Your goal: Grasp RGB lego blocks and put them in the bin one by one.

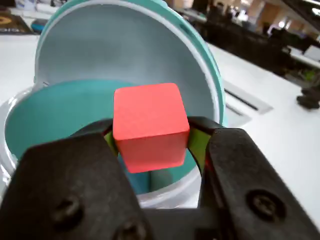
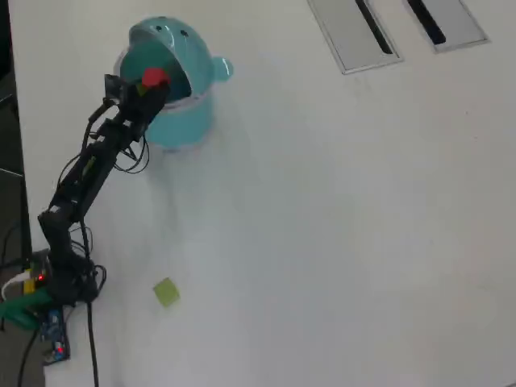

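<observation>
**Now holding red cube over bin**

Reaching up from the base at the left of the overhead view. End effector (image 2: 151, 83) clamping the red block (image 1: 149, 125) between both jaws, hanging it above the open mouth of the bin (image 2: 193, 121), likely for a clean drop inside. Yellow-green block (image 2: 166, 292) lying on the table (image 2: 339, 242), well apart, awaiting its turn. Blue block not showing.
</observation>
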